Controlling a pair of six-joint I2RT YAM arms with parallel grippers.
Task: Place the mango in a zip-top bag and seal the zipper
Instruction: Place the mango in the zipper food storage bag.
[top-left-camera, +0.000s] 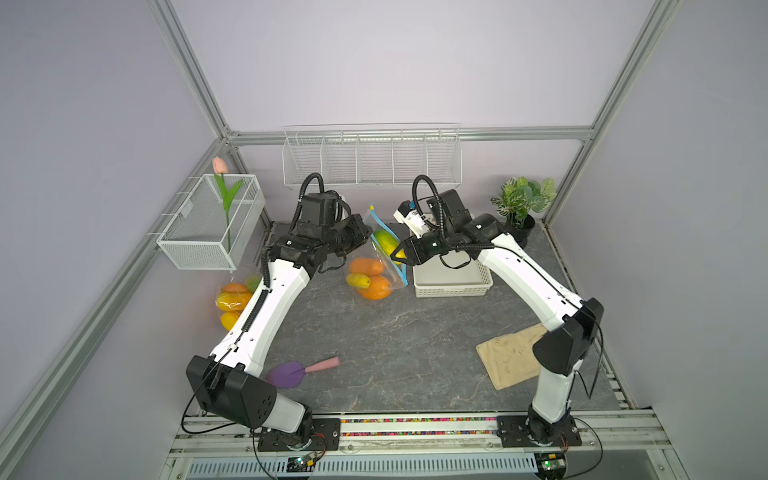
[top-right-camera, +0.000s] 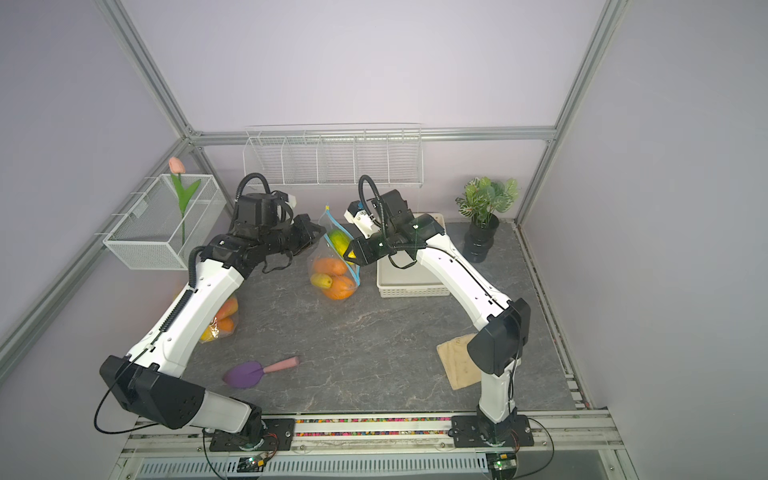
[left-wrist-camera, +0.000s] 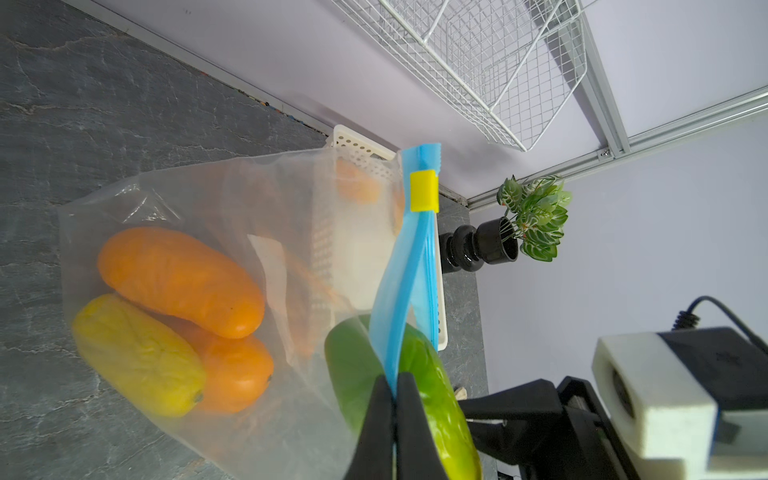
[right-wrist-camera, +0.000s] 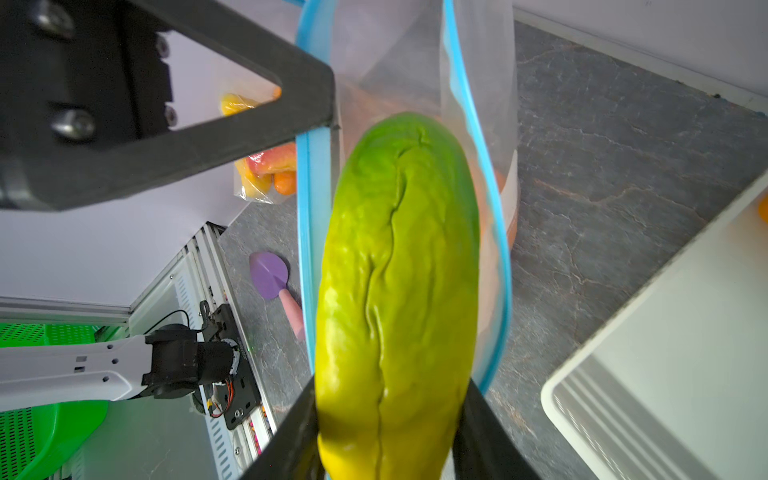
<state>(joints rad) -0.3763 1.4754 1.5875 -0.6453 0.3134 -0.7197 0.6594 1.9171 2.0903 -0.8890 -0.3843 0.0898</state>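
Right wrist view: right tool (right-wrist-camera: 390, 436) clamps mango (right-wrist-camera: 399, 270), tip inside bag (right-wrist-camera: 478, 62); left tool (left-wrist-camera: 394, 386) pinches its rim.

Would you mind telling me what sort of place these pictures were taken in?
Probably a robotics lab test cell, not a kitchen: an aluminium-profile frame with plain lilac walls, two white-and-black robot arms bolted to a front metal rail, and an artificial-looking green potted plant.
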